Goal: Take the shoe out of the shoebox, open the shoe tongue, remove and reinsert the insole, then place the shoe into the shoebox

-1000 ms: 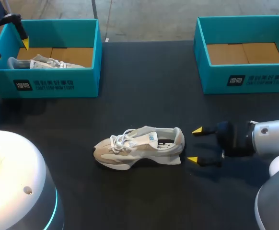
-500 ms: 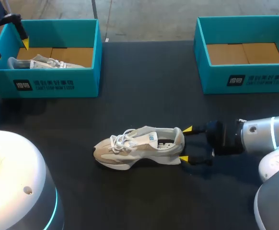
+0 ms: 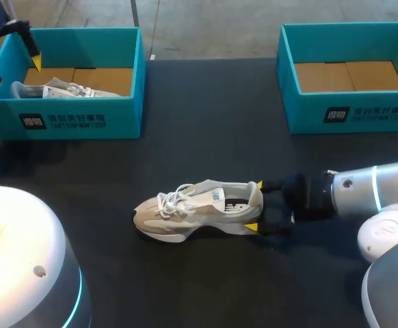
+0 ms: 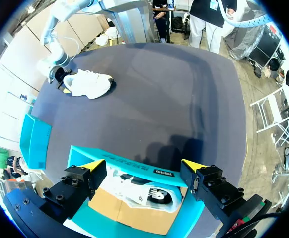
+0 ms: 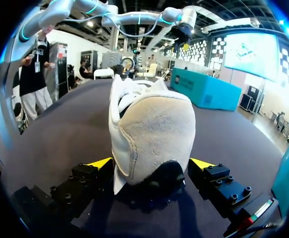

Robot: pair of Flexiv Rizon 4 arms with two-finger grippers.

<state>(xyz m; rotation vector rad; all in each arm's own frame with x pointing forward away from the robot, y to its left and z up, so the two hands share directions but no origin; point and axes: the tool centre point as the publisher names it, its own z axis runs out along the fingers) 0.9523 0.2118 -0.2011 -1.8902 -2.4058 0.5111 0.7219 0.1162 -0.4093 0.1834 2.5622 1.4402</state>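
Observation:
A beige and white shoe stands on its sole on the black table, toe to the left. My right gripper stands open at its heel, one yellow tip on each side. In the right wrist view the heel sits between the fingers of the right gripper, with small gaps to both tips. My left gripper hangs open above the left shoebox, which holds a second shoe. In the left wrist view that shoe lies under the open left gripper.
A second teal shoebox stands at the back right, its cardboard floor showing. The left shoebox sits at the table's back left. The shoe on the table is to the right of the left gripper.
My right gripper has slid left towards the shoe until its open fingers straddle the heel. The shoe and the left arm have not moved.

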